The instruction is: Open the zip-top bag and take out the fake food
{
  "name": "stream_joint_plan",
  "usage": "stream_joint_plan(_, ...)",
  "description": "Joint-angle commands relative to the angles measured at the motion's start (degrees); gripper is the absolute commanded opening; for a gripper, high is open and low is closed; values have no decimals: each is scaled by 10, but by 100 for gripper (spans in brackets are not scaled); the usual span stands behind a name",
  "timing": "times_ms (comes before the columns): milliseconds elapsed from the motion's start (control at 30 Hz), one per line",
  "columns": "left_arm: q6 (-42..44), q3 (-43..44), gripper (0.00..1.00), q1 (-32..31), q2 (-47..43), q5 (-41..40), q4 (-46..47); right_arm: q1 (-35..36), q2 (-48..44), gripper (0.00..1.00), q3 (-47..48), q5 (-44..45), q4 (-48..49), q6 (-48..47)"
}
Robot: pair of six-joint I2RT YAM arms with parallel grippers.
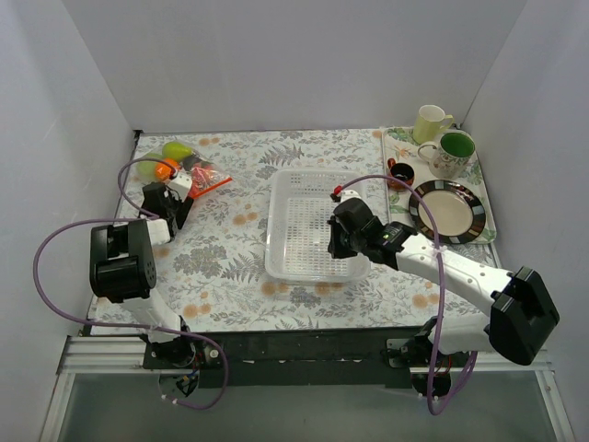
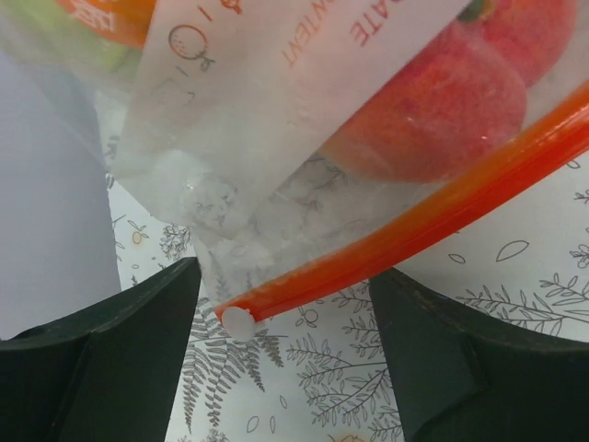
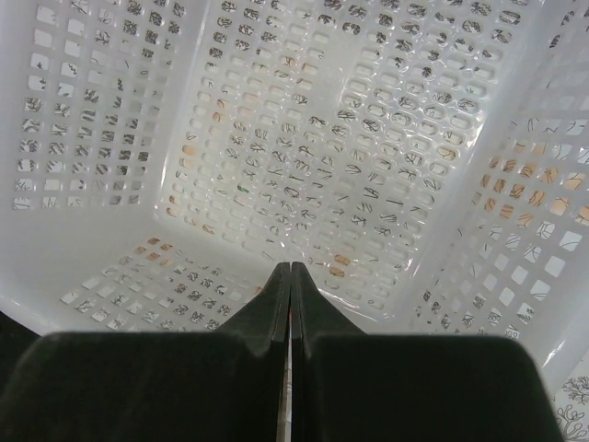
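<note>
Fingers [image 2: 110,359] of the left end effector [image 2: 283,276] stand spread wide, one at each lower corner of the left wrist view. Between them lies the end of the red-orange zip strip [image 2: 414,216] of the zip-top bag [image 2: 230,212]. The strip's white tip sits just beside the finger on that view's left side; whether it touches cannot be told. The strip slants up to the right as a single band. Behind the clear plastic the fake food [image 2: 433,101] is inside the bag: a peach-red round piece close to the strip, with orange and light green pieces at the upper left edge. A white label [image 2: 276,83] with orange print lies across the bag. In the top view the bag rests at the far left of the fern-patterned counter [image 1: 230,249], just beyond the left end effector. The right end effector [image 3: 290,273] has its fingers pressed together with nothing seen between them. It hangs over the near right part of the white perforated basket [image 1: 304,212], which stands mid-counter, well apart from the bag. At the far right a tray [image 1: 396,138] carries a pale green mug [image 1: 431,122], a mug with a green inside [image 1: 449,152], a small dark cup [image 1: 401,171] and a striped-rim plate [image 1: 451,210].
</note>
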Motion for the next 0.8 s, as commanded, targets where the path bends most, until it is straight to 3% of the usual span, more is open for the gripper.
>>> stream_joint_plan(0,5,6,73,-11,10,-27,44,3,-18,1,28,-6,1,0)
stream_joint_plan(133,22,-4,66,-13,22,-47,95,2,-19,1,33,-6,10,-2)
stream_joint_plan(367,37,-15,40,-19,29,-99,183,2,60,1,62,-6,54,-18)
stream_joint_plan(467,38,-8,19,-19,19,-98,163,3,106,1,90,-8,58,-21)
stream_joint_plan(500,37,-8,5,-20,15,-94,150,3,115,1,94,-8,65,-20)
stream_joint_plan(533,37,-9,0,-20,8,-91,142,3,132,1,96,-8,71,-21)
stream_joint_plan(767,11,33,0,-50,-96,-40,-16,3,227,1,95,22,87,-34)
